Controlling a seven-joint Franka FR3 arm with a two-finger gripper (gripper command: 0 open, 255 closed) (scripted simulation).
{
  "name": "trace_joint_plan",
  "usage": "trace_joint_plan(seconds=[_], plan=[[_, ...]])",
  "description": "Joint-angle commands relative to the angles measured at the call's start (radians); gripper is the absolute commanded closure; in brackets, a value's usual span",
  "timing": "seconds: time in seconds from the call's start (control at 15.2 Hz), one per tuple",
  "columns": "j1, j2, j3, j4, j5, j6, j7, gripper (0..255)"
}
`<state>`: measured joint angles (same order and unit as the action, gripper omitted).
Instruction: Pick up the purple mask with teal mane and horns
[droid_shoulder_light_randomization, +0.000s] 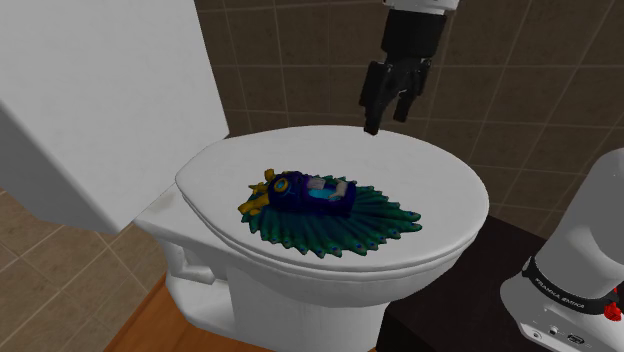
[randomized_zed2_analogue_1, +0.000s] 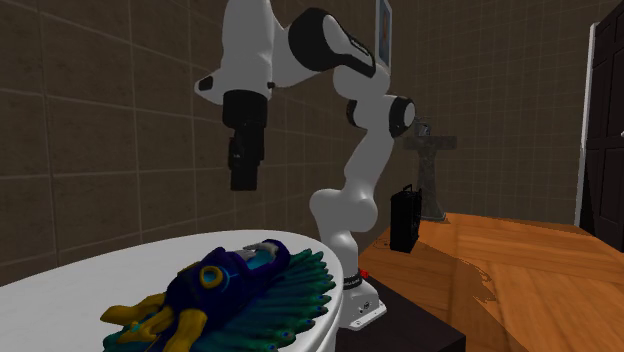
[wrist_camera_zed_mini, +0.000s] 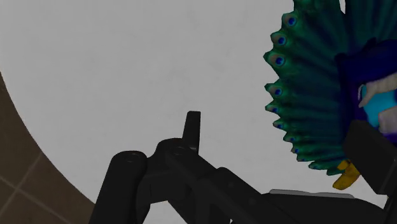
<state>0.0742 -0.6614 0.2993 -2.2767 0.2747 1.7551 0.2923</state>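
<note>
The toilet lid (droid_shoulder_light_randomization: 430, 165) is down, and it is white, wide and round. In the shoulder view its rounded edge runs along the near side and the right side. The dark stand (droid_shoulder_light_randomization: 440, 315) sits just past that edge at the lower right. The big white tank (droid_shoulder_light_randomization: 100, 100) rises at the shoulder view's left. A brown tiled wall (droid_shoulder_light_randomization: 520, 80) stands close behind the far edge.

The mask (droid_shoulder_light_randomization: 320, 195) lies flat near the middle of the lid. It has a purple and blue body, a wide teal fan of feathers and yellow horns. The horns point to the shoulder view's left. The teal fan spreads toward the near edge and stops just short of it. There is a lot of bare white lid on the far side of the mask, and more to the shoulder view's right.

The end effector (droid_shoulder_light_randomization: 385, 112) hangs in the air above the far part of the lid, pointing down. It is well apart from the mask and touches nothing. In the wrist view its two black fingers (wrist_camera_zed_mini: 193, 124) stand wide apart. Bare lid, the rim of the teal fan and a bit of yellow horn show between them.

In the second exterior view, a wooden floor (randomized_zed2_analogue_1: 520, 270) stretches away to the right behind the arm, and a small black box (randomized_zed2_analogue_1: 405, 220) stands on it.
</note>
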Motion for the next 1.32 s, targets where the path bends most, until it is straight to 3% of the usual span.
trace_joint_plan(seconds=[0.0, 0.46, 1.12, 1.19, 1.25], plan=[[0.009, 0.037, 0.043, 0.015, 0.022, 0.018, 0.048, 0], [0.025, 0.199, 0.192, 0.104, 0.067, 0.083, 0.216, 0], [0.031, 0.216, 0.220, 0.016, 0.082, 0.188, 0.213, 0], [0.031, 0.217, 0.219, 0.017, 0.082, 0.188, 0.213, 255], [0.031, 0.217, 0.219, 0.016, 0.082, 0.189, 0.212, 255]])
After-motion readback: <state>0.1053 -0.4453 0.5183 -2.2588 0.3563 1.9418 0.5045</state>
